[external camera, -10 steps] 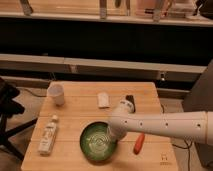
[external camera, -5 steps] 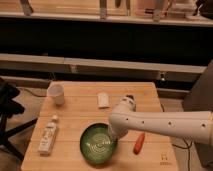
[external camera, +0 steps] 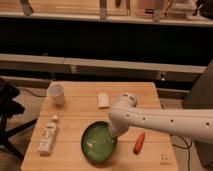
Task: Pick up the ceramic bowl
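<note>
Green ceramic bowl, hand low over its rim

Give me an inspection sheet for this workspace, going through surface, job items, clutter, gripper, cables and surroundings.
Surface: wooden table, light wood.
Job's things: ceramic bowl, green, upright, near the front edge.
Clutter: white cup back left; bottle lying at left; white packet behind the bowl; orange item right of it.
Gripper: gripper over the bowl's right rim, under the white arm.
Cables: dark cable on the floor, right.
Surroundings: shelving behind; dark object at left.
</note>
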Robot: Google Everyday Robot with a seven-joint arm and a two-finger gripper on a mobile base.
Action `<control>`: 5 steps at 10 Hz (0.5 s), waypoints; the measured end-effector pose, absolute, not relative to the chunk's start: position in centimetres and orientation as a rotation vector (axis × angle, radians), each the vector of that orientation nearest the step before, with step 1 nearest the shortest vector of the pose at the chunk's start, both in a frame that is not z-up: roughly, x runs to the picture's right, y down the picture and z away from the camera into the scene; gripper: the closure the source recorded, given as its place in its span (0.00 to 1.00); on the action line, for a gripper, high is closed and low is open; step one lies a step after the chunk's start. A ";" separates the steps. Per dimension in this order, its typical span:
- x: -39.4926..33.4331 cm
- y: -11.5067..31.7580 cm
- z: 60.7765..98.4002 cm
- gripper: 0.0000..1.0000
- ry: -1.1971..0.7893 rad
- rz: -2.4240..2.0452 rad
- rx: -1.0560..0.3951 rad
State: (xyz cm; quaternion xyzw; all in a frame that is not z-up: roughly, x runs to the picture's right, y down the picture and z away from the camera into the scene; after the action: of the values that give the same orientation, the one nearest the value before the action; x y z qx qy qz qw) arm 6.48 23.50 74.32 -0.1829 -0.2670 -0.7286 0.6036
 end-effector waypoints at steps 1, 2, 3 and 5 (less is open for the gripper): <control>6.4 22.8 74.2 1.00 -0.614 -1.686 -0.414; 6.5 22.3 74.1 1.00 -0.610 -1.685 -0.412; 6.5 21.8 73.9 1.00 -0.611 -1.692 -0.411; 6.5 21.3 73.5 1.00 -0.609 -1.698 -0.409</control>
State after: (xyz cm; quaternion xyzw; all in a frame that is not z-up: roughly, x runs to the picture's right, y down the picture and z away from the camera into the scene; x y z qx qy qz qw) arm 6.53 21.25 73.49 -0.1765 -0.2629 -0.7331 0.6018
